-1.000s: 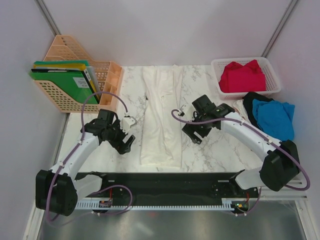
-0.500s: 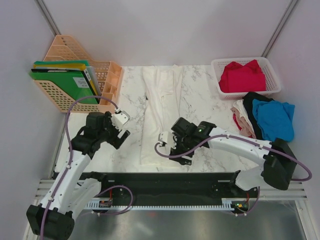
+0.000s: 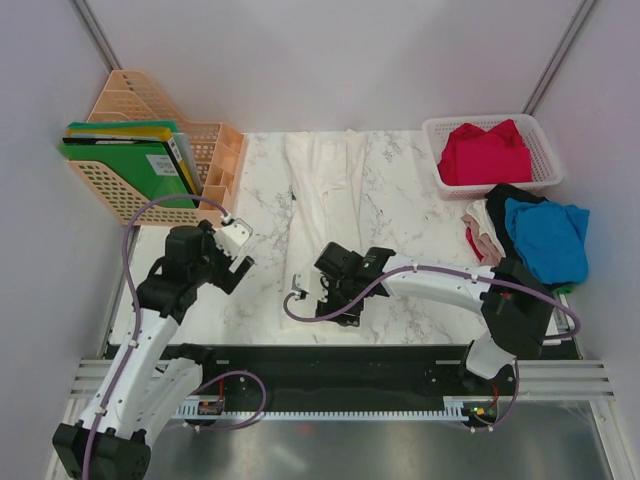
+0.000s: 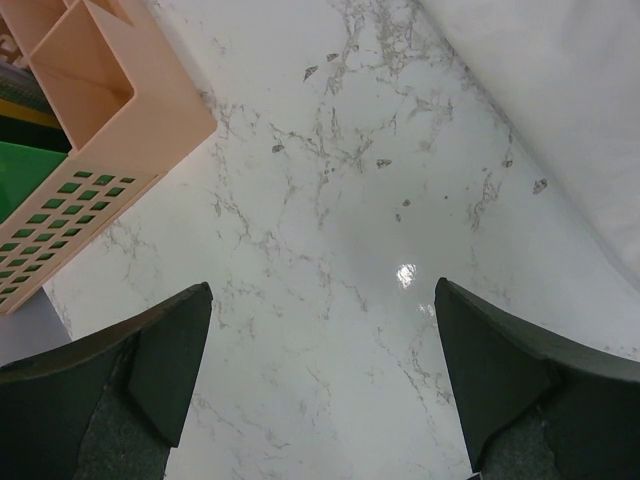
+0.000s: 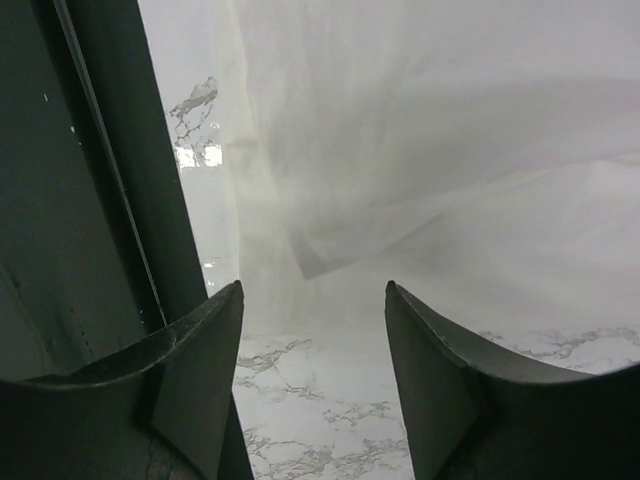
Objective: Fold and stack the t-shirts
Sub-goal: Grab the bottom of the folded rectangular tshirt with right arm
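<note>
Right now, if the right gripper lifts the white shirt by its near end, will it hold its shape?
Probably not: the white shirt lies in soft wrinkled folds, so it should droop. It looks thin, likely light. On the glossy table it may slide when pushed.

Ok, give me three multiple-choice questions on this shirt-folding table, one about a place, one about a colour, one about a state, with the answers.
1. Where does the red t-shirt lie?
A) in the white basket
B) on the green folders
C) flat mid-table

2. What colour is the long t-shirt laid out mid-table?
A) black
B) blue
C) white

3. How is the left gripper?
A) shut on cloth
B) open over the bare marble table
C) holding a folder

Answers:
1 A, red cloth fills the basket at the far right.
2 C, the lengthwise strip of cloth is white.
3 B, its jaws stand wide apart with only marble between them.
</note>
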Controlling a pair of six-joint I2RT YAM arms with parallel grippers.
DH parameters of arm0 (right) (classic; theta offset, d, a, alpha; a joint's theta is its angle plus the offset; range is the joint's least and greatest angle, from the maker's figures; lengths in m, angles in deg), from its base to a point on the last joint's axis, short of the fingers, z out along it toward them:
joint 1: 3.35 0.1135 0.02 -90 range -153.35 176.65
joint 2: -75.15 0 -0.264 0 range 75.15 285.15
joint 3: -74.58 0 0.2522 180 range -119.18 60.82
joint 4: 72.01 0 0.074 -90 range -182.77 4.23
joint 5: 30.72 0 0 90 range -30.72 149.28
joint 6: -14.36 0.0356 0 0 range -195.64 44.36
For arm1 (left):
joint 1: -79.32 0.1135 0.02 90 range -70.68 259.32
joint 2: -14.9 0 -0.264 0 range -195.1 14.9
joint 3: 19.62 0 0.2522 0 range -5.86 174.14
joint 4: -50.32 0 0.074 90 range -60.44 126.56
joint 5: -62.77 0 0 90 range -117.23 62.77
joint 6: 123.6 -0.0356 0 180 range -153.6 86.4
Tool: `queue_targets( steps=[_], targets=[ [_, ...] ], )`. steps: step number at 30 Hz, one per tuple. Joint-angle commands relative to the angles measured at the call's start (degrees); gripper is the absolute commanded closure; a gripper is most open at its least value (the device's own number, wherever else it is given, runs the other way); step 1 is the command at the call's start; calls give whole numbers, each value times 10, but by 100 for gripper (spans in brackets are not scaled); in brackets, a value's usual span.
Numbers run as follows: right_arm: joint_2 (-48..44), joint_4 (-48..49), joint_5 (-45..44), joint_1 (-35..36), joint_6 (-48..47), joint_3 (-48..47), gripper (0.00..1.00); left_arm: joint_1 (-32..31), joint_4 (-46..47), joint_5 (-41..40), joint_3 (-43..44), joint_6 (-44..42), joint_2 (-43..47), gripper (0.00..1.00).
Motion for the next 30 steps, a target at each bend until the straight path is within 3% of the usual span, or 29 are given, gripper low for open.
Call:
queue_targets(
  steps=[1, 30],
  targets=[
    [25, 33, 16, 14, -1, -36, 34, 3, 21, 0, 11, 9, -7, 0],
    [149, 97, 20, 92, -1, -97, 42, 3, 14, -13, 6, -4, -2, 0]
  ],
)
